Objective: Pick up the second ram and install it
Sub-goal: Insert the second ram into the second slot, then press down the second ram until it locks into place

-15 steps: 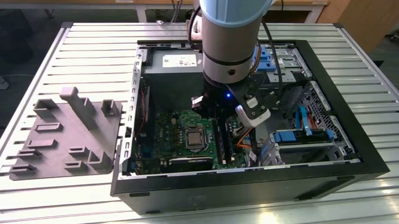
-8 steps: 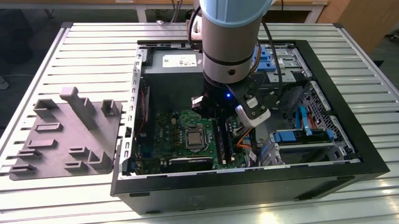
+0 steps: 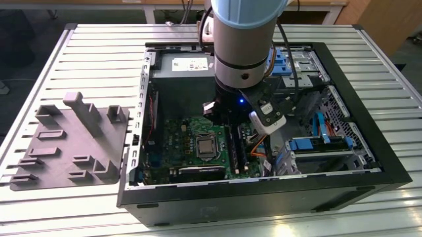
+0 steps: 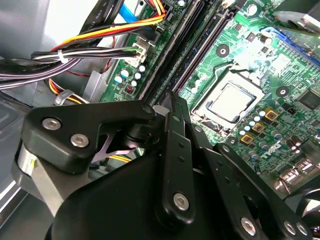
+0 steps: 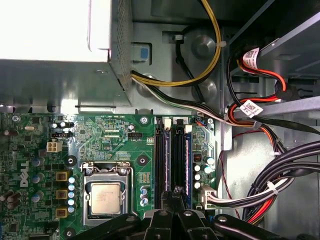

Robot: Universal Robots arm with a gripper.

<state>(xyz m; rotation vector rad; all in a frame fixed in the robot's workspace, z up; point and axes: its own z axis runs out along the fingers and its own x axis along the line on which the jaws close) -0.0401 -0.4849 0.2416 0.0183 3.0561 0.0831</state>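
Pressing together with no gap between them, the fingertips [image 5: 176, 196] of the gripper [image 5: 172, 194] sit shut right over the long black memory slots [image 5: 162, 160], beside the CPU socket [image 5: 106, 196], in the first wrist view. What looks like the second ram [image 5: 178, 160], a slim dark strip seen edge-on, stands in the slot running away from the tips; I cannot tell whether it is clicked home. Picking up seems done and seating unfinished. At the exterior view's left, the grey tray [image 3: 46, 170] lies beside the computer case [image 3: 264, 197].
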